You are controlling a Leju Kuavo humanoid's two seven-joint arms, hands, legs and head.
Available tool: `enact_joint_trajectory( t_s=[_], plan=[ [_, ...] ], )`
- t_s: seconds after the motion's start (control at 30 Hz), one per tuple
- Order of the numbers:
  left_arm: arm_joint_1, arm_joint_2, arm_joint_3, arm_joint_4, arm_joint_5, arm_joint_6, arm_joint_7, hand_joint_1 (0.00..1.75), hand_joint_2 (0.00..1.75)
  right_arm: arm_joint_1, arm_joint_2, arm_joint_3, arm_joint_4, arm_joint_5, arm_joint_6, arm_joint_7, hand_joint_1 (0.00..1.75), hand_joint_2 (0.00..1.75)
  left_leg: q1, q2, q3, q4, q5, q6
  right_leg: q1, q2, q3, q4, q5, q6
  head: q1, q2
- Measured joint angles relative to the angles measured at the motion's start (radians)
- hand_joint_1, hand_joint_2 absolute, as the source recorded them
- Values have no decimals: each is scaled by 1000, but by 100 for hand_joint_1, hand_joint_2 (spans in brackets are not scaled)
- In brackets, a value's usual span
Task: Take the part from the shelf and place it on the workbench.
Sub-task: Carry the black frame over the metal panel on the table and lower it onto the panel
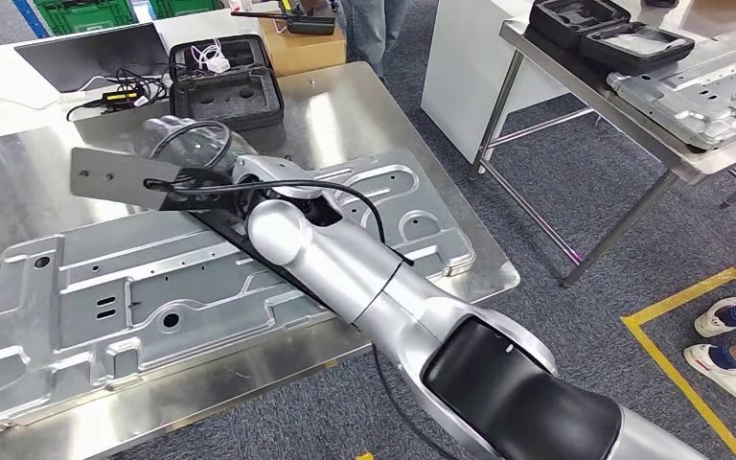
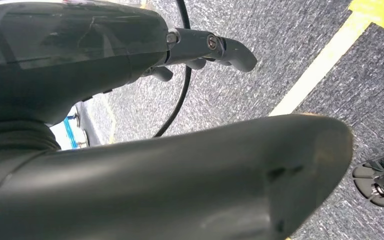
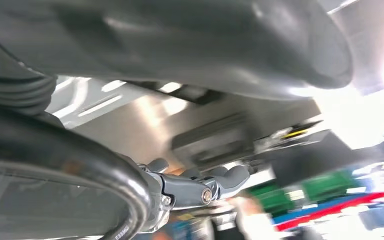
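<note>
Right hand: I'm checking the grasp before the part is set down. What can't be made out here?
- Head view: the right hand is behind its own wrist and the dark flat part; the fingers' hold is hidden.
- Right wrist view: motion blur; the part cannot be told.
- Left wrist view: the left hand's fingers are plainly visible, holding nothing.

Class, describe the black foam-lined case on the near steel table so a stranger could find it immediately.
Start at the steel workbench bearing the large stamped metal panel. At its far edge, beyond the panel, sits the open black case. Unlike the flat grey laptop beside it, it holds moulded foam cut-outs and a white cable.
</note>
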Motion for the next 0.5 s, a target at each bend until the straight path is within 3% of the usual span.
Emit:
enact_joint_trajectory(
  t_s=[0.3, 0.5],
  plan=[
    [4, 1, 25, 0, 29, 3, 0, 0, 0, 80, 11, 211, -366, -181, 80, 21, 0, 0, 0, 0, 0, 0, 0, 0, 0, 0, 0, 0, 0, 0, 0, 0],
    [7, 1, 43, 0, 39, 12, 0, 0, 0, 157, -5, 292, -541, -265, 78, 11, 0, 0, 0, 0, 0, 0, 0, 0, 0, 0, 0, 0, 0, 0, 0, 0]
  ],
)
